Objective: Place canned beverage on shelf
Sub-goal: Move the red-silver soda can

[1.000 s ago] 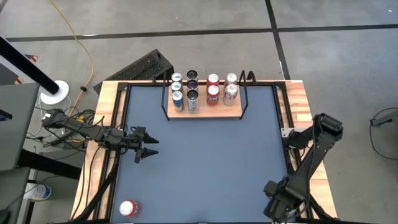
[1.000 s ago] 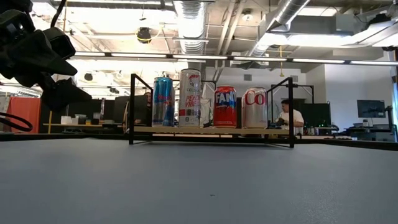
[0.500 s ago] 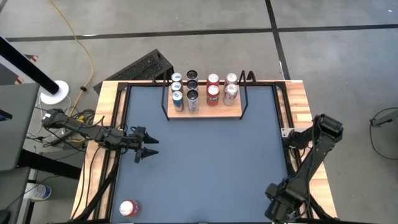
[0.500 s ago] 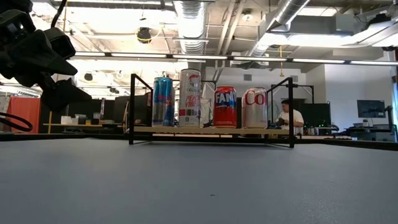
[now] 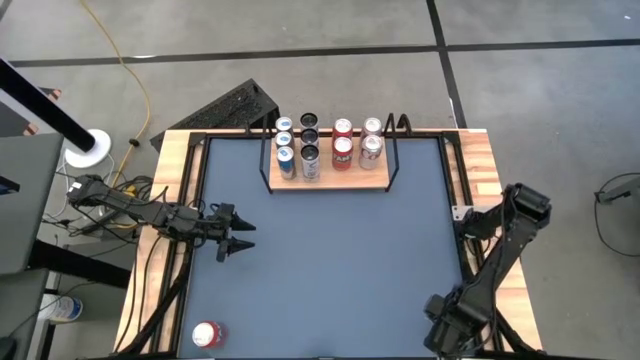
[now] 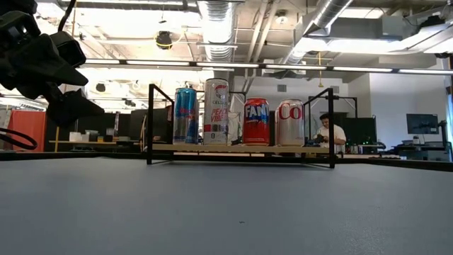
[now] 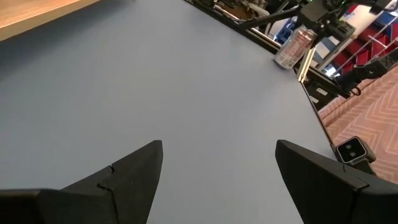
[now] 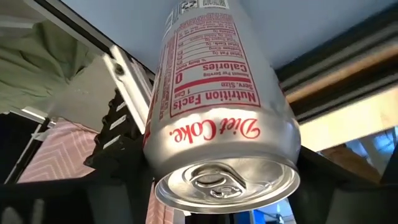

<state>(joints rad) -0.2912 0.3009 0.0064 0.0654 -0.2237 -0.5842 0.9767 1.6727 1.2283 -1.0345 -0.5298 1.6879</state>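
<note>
The silver can (image 8: 221, 106) reads "Diet Coke", "Nutrition Facts", "Calories 0".

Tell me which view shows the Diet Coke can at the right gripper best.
Right wrist view: the Diet Coke can fills the frame, label readable. The high view hides it under the right arm; the low view misses it; the left wrist view shows a distant can, perhaps it.

I count ten upright drink cans (image 5: 310, 155) on one light-wood shelf (image 5: 375, 181), one red-topped can (image 5: 205, 334) loose, one silver Diet Coke can (image 8: 214, 106), two dark arms (image 5: 150, 212).
</note>
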